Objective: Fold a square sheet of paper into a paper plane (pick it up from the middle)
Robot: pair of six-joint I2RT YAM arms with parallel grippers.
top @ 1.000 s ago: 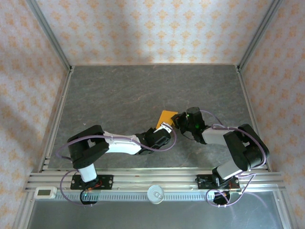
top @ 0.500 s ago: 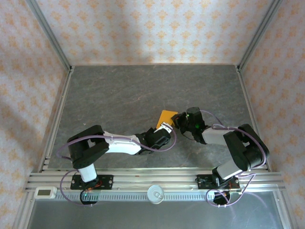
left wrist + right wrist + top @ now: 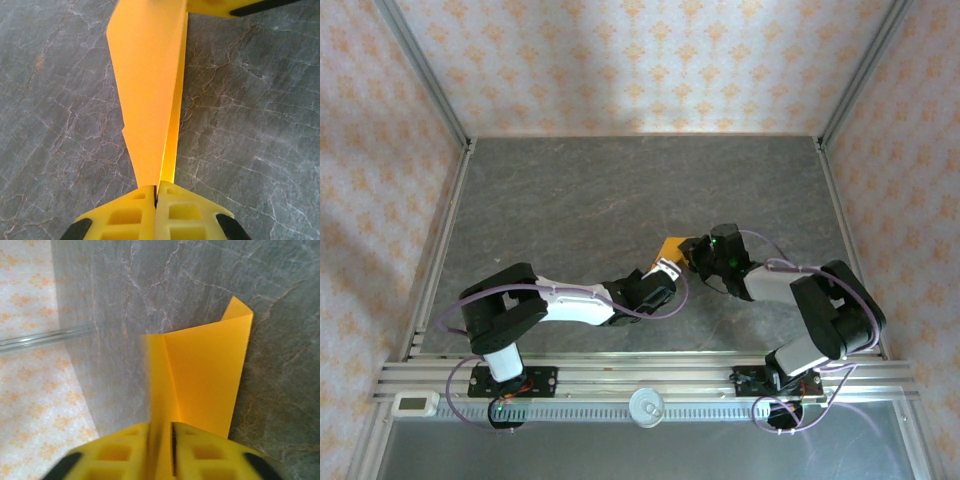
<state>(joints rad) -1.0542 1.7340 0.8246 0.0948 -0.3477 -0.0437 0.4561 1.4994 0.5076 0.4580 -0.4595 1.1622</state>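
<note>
You are looking at both arms meeting near the middle of the grey tabletop (image 3: 620,190), with the orange paper (image 3: 670,244) sitting between their tips. Your left gripper (image 3: 665,268) is pinching the paper: in the left wrist view its yellow fingers (image 3: 135,210) are pressing together on the narrow near end of the folded sheet, which is widening as it runs away from the camera and standing on edge above the stone surface. Your right gripper (image 3: 692,250) is reaching in from the opposite side. In the right wrist view its fingers (image 3: 200,445) are standing a little apart with the creased paper passing between them, but the near part is blurring, so you cannot tell whether they are gripping it. One far corner of the sheet is curling upward
</note>
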